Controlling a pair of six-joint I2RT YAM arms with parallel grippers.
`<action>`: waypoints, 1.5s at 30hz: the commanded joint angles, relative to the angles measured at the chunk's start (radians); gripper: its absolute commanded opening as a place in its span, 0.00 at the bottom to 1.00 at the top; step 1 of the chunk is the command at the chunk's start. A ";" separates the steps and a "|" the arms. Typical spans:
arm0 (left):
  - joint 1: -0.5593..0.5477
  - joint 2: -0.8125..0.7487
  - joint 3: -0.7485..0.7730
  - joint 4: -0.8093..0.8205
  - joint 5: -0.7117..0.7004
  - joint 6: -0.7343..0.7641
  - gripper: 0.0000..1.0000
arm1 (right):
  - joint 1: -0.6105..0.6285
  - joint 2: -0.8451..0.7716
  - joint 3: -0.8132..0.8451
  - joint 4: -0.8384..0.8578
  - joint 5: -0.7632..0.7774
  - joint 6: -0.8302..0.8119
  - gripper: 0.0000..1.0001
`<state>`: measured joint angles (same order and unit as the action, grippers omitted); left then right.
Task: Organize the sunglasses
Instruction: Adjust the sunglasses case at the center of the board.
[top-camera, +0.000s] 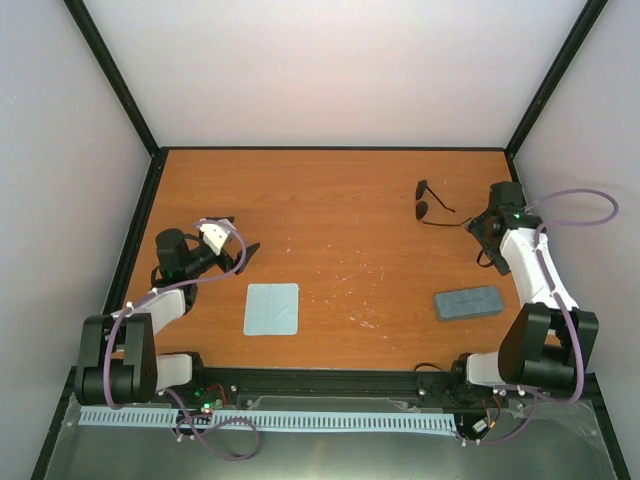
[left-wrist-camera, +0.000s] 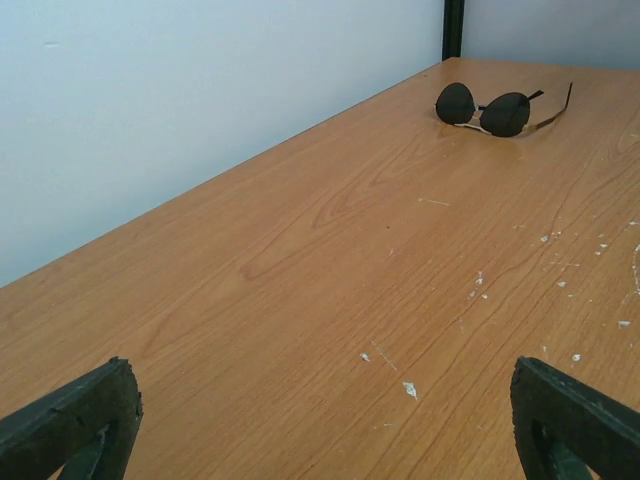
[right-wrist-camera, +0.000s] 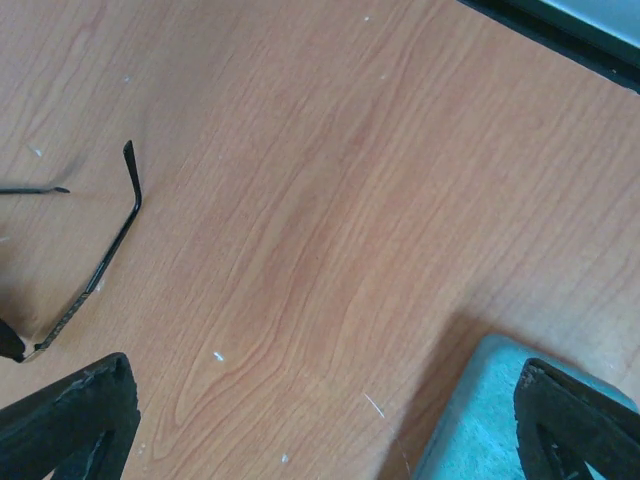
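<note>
Right wrist view: my right claw (right-wrist-camera: 320, 375) gapes beside thin black wire sunglasses (right-wrist-camera: 95, 265). Spread, I judge, for pinching them.

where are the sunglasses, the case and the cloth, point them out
sunglasses (left-wrist-camera: 505, 114), left wrist view, on one dark lens
case (top-camera: 468, 302), top external view, middle of its grey-blue top
cloth (top-camera: 272, 309), top external view, centre of the light-blue square

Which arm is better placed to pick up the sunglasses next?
Right. The right end effector, open, sits beside the sunglasses, whose temple shows in its wrist view; the left end effector is far across the table.
</note>
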<state>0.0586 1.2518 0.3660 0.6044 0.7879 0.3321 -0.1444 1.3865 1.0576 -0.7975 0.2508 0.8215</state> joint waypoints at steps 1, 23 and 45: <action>-0.005 -0.016 0.019 -0.011 0.032 0.027 1.00 | -0.031 -0.076 -0.013 -0.073 -0.036 0.093 1.00; -0.005 -0.045 -0.015 -0.043 0.020 0.068 1.00 | -0.226 -0.050 -0.194 -0.193 -0.367 0.209 1.00; -0.005 -0.068 -0.048 -0.042 0.003 0.071 1.00 | -0.257 0.089 -0.222 -0.123 -0.401 0.208 0.91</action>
<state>0.0586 1.2011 0.3183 0.5671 0.7807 0.3813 -0.3923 1.4658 0.8436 -0.9188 -0.1490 1.0218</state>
